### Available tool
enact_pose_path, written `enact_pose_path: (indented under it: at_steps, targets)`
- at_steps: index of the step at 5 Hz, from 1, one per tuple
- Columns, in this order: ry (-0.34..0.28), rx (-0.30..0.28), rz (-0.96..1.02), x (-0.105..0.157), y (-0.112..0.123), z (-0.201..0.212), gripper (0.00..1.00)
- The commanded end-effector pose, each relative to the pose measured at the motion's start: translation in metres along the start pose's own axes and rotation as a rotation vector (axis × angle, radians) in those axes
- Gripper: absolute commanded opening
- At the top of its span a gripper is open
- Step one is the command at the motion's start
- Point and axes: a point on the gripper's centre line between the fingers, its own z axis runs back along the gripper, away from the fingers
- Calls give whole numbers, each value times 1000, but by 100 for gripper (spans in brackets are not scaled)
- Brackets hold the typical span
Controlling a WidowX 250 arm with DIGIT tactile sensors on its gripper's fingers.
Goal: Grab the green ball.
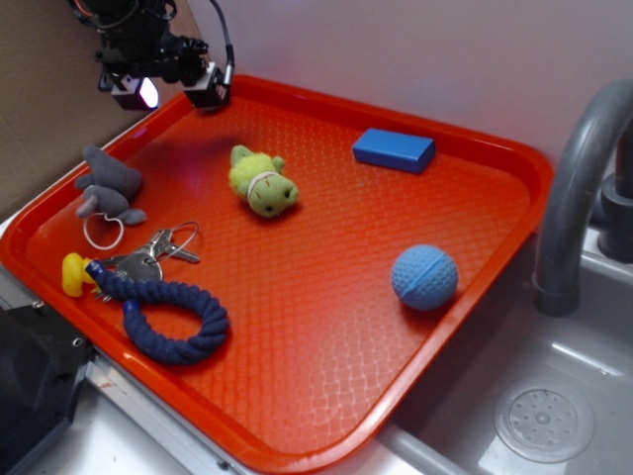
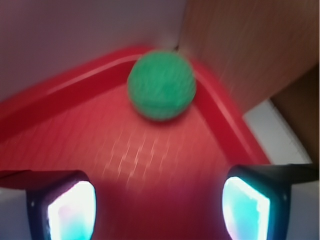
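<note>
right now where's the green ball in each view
Exterior: not visible; the gripper hangs over the tray's far left corner, likely hiding it.
Wrist: green ball upper centre, blurred, in the tray corner ahead of the open fingers.
Shared landmark: the red tray rim.

Red tray [image 1: 326, 396] with textured bottom and raised rim, set beside a grey sink [image 1: 554, 396]. On the tray: green ball [image 2: 161, 83] in the far corner, against the rim; blue block [image 1: 394, 149] near the back edge; yellow-green plush toy [image 1: 262, 181] toward the middle; blue ball [image 1: 424, 277] near the right rim; grey plush [image 1: 107, 188], keys [image 1: 148, 257] and dark blue rope loop [image 1: 173, 319] at the left.
</note>
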Motion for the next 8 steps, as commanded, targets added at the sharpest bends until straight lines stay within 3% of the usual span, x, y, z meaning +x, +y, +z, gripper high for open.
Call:
enact_pose_path:
  at_steps: [1, 4, 5, 6, 8]
  targets:
    - [-45, 37, -125, 31, -16, -9, 100]
    - [-47, 70, -164, 55, -24, -17, 100]
    - [-34, 107, -148, 52, -18, -21, 100]
    - [-52, 202, -52, 52, -14, -21, 100]
    - [1, 245, 13, 55, -2, -35, 100]
